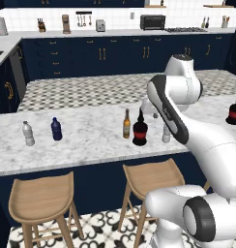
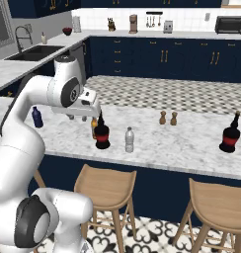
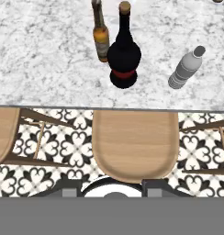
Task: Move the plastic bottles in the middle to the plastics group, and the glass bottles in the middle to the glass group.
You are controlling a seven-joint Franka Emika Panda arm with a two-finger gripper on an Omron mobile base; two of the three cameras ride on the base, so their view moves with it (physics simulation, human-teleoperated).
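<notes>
My hand (image 3: pixel 113 190) hangs out over the near side of the bench (image 3: pixel 40 69), in front of its edge and above a wooden stool (image 3: pixel 132 142) on the patterned floor (image 3: pixel 54 147). Its two tips stand a little apart with nothing between them, so it is empty and only narrowly parted. Just past the bench edge are the three middle bottles, all upright. The squat black bottle with the red band (image 3: pixel 124 57) is nearest me. The slim amber bottle (image 3: pixel 101 39) is just behind it on its left, so close that I cannot tell whether they touch. The small clear water bottle (image 3: pixel 185 69) stands apart on the right. In the left base view that water bottle is partly hidden behind my arm. Far along the bench to the left is the plastics group, a clear bottle (image 1: pixel 28 134) with a dark blue bottle (image 1: pixel 56 129) near it. Well off to the right stands the glass group's black red-banded bottle (image 2: pixel 230 134). Between it and the middle, further back on the bench, two small brown shakers (image 2: pixel 162 117) stand side by side. Beyond the aisle, the back counter carries a toaster oven (image 1: pixel 152 22).
</notes>
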